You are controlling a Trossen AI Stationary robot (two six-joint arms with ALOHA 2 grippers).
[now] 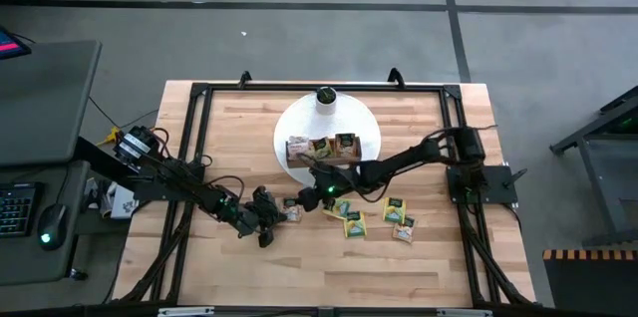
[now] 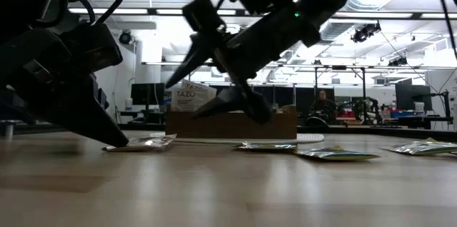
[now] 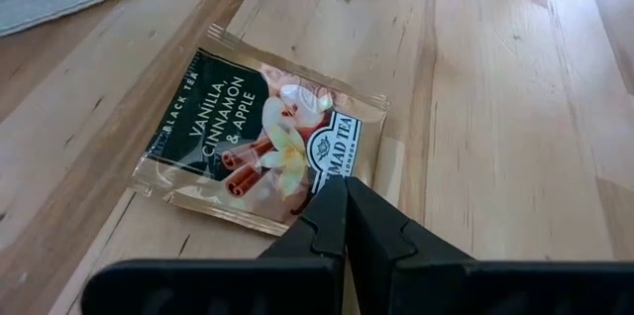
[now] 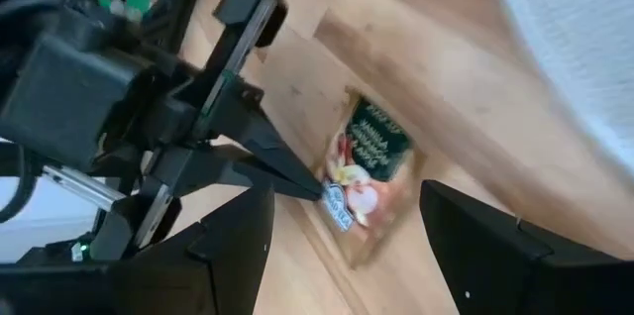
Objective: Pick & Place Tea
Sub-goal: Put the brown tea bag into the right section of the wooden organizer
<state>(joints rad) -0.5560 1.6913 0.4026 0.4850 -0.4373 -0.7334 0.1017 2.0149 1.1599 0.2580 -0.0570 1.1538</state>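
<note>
My left tool (image 3: 345, 218), clenched, pins sachet (image 3: 260, 139) at lower frame centre; right tool (image 4: 342, 231) released above it. Risk: tools collide, sachet skids on tabletop (image 3: 495, 107).

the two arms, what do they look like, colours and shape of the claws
Both are dark, near-black jointed arms with black cables running along them. The left claw ends in two flat, wedge-shaped black fingers tapering to points. The right claw has two broad matte-black fingers, and a small green light glows on that arm.
</note>
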